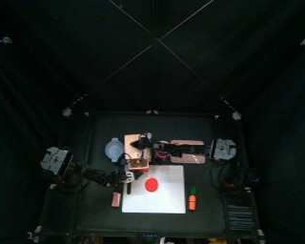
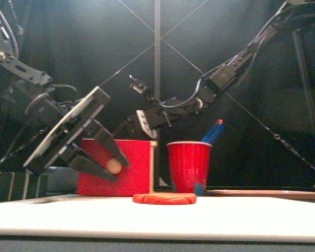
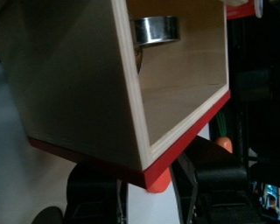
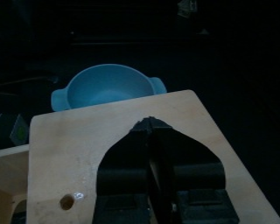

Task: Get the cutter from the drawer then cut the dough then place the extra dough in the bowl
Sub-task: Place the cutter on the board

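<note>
Dough (image 2: 164, 198) is lying flat and uncut on the white board (image 2: 68, 212) up front. We are clamping our left gripper (image 3: 149, 177) on the knob (image 3: 161, 180) of the red drawer front (image 3: 101, 157), holding the drawer (image 3: 184, 83) out so the cutter (image 3: 157, 29) is showing inside. Our right gripper (image 4: 145, 133), jaws pressed together, is bearing down on the wooden box (image 4: 60, 153), probably steadying it against that pull.

The wooden drawer (image 3: 184, 83) stands pulled open, its pale inside bare except for the round metal cutter (image 3: 157, 29) at the far end. The tool (image 3: 152, 185) has its two dark jaws closed around the knob (image 3: 163, 175) on the red front (image 3: 101, 155).
</note>
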